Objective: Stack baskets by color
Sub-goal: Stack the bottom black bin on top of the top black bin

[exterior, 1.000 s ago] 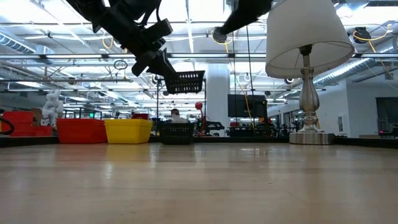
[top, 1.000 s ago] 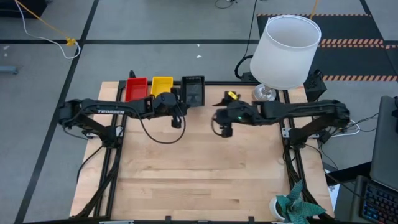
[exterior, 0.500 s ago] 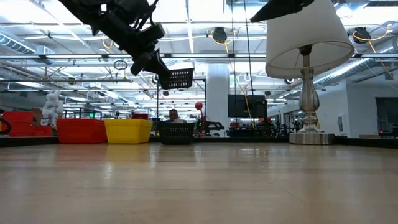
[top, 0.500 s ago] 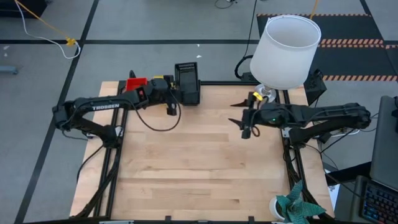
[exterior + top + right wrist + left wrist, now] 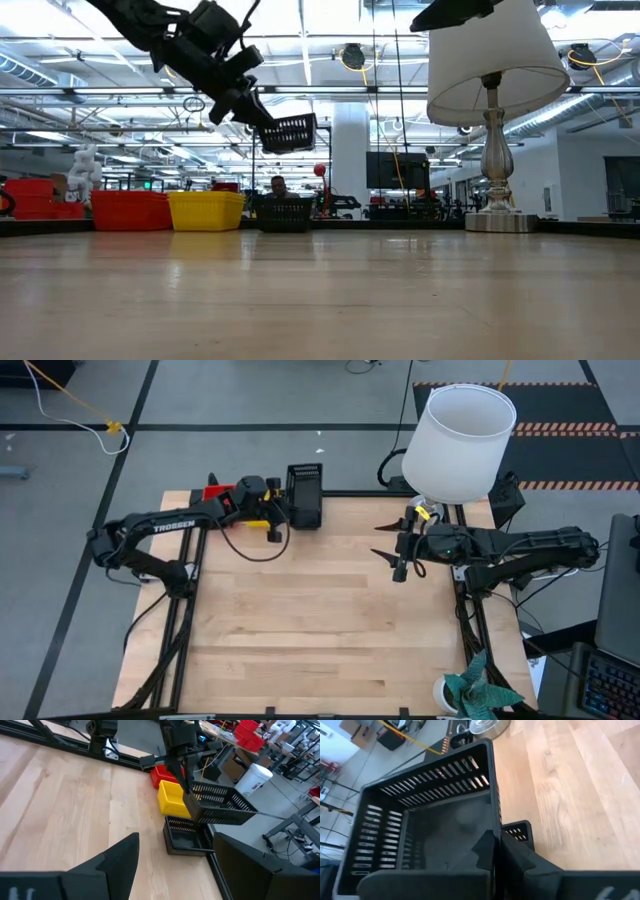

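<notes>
Black basket carried over its stack, top centre of the high view

Left pincer (image 5: 283, 512) pinches the black basket (image 5: 305, 493) by one thin, light, stiff rim wall; right pincer (image 5: 388, 544) hangs spread.

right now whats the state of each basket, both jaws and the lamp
held black basket: in the air, tilted, gripped by its rim
left gripper: jaws shut on held black basket's wall
black basket on table: upright, under the held one
yellow basket: upright on the table, beside red basket
red basket: upright on the table
right gripper: jaws open, empty, off to the side
lamp: upright at the table's corner
</notes>
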### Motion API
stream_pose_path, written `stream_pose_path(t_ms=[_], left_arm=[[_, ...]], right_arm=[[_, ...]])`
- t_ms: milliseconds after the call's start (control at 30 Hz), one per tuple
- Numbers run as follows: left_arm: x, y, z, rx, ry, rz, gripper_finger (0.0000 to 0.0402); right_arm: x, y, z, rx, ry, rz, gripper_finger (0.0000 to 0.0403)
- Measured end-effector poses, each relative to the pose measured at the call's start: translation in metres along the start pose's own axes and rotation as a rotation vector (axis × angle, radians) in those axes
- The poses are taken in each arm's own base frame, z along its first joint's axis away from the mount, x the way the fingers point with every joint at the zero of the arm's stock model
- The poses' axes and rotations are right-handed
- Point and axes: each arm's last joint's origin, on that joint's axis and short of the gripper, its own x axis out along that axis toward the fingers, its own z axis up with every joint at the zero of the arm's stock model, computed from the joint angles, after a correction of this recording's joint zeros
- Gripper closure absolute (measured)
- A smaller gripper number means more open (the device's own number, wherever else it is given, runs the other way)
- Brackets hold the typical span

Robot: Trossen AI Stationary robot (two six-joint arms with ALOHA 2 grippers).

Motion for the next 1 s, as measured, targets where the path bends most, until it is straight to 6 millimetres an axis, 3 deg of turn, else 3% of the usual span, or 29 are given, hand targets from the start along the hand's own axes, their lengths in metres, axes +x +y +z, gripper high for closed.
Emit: stream_pose_path(t_ms=[133,433,1000], left_arm=[[0.011,-0.003,-0.005,-0.004,0.016,-0.019,0.0374],[0.035,-0.008,-0.015,0.008,0.038,-0.041,0.0388],[0.040,-0.008,-0.024,-0.036,0.083,-0.061,0.0367]], right_arm=[[0.000,0.000,0.001,0.001,-0.009,-0.002,0.0156],[0.000,-0.001,0.003,-0.029,-0.026,-0.007,0.0156],[0.000,-0.001,0.003,-0.049,-0.026,-0.008,0.0156]])
